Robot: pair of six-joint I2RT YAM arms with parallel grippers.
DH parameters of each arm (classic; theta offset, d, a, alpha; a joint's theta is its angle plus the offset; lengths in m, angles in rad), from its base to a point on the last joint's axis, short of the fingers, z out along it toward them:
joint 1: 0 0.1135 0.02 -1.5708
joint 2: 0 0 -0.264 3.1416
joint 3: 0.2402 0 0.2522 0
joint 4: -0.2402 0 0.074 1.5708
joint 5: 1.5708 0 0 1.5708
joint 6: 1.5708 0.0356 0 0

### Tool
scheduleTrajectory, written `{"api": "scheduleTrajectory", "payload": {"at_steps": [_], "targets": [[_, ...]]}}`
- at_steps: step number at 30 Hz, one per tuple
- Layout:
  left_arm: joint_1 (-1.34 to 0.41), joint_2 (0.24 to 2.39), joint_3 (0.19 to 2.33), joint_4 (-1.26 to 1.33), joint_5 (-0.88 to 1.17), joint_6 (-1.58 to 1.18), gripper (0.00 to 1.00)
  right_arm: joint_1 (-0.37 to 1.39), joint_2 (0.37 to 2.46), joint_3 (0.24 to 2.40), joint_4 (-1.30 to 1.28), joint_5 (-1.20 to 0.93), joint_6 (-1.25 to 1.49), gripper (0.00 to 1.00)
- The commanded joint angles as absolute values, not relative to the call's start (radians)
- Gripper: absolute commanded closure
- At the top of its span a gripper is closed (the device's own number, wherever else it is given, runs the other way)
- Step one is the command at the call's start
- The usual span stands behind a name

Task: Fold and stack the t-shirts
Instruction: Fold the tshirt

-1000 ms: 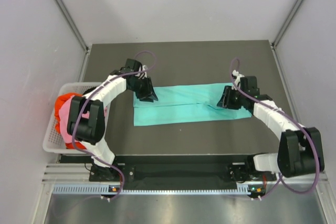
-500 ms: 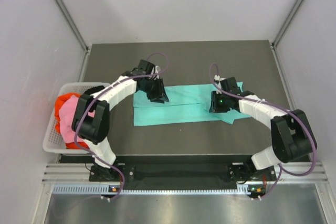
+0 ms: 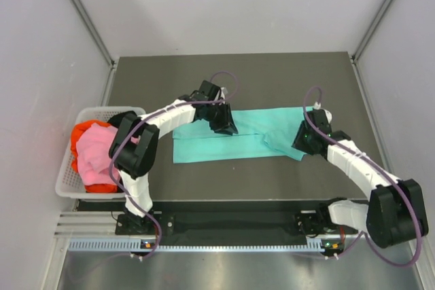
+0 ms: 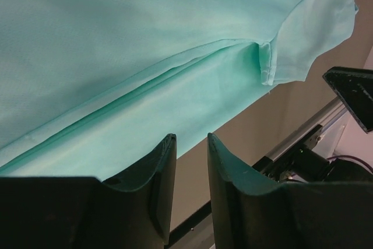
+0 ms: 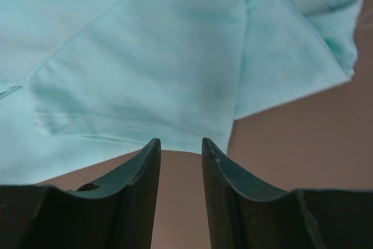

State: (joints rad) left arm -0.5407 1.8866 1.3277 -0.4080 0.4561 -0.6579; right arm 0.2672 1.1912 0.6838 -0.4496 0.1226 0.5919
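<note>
Folding looks half done: our left hand point(image 4: 191, 139) and right hand point(image 5: 180, 142) hover narrowly parted, empty, over the teal t-shirt point(image 3: 217, 145) lying nine-to-three o'clock on the tabletop point(image 3: 238, 79); next we should pinch its ends.

Dark grey table point(image 3: 272, 76) inside pale, evenly lit walls point(image 3: 224, 5), metal corner posts point(image 3: 81, 15)
</note>
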Motion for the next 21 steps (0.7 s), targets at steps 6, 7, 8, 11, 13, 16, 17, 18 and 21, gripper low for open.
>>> {"api": "scheduleTrajectory", "payload": {"at_steps": [6,7,8,11,13,16,17,18,21], "targets": [[-0.574,1.928,1.423,-0.241,0.545,-0.742,0.71,0.233,1.019,0.531,-0.482,0.199,0.885,0.64],[-0.581,1.934,1.428,-0.230,0.551,-0.747,0.70,0.235,1.009,0.520,-0.480,0.213,0.899,0.64],[-0.595,1.946,1.430,-0.216,0.561,-0.753,0.70,0.233,0.985,0.509,-0.473,0.233,0.917,0.63],[-0.617,1.980,1.434,-0.150,0.571,-0.767,0.69,0.232,0.942,0.447,-0.396,0.242,0.936,0.63],[-0.615,2.017,1.450,-0.158,0.575,-0.769,0.69,0.232,0.943,0.420,-0.356,0.242,0.937,0.63],[-0.615,2.040,1.482,-0.208,0.542,-0.746,0.69,0.232,0.997,0.422,-0.350,0.238,0.930,0.64],[-0.615,2.043,1.494,-0.225,0.531,-0.733,0.69,0.232,1.020,0.420,-0.342,0.229,0.928,0.64],[-0.614,2.045,1.502,-0.248,0.497,-0.723,0.69,0.232,1.028,0.410,-0.318,0.221,0.928,0.64],[-0.606,2.039,1.511,-0.320,0.433,-0.684,0.69,0.232,1.040,0.387,-0.287,0.215,0.942,0.66]]}}
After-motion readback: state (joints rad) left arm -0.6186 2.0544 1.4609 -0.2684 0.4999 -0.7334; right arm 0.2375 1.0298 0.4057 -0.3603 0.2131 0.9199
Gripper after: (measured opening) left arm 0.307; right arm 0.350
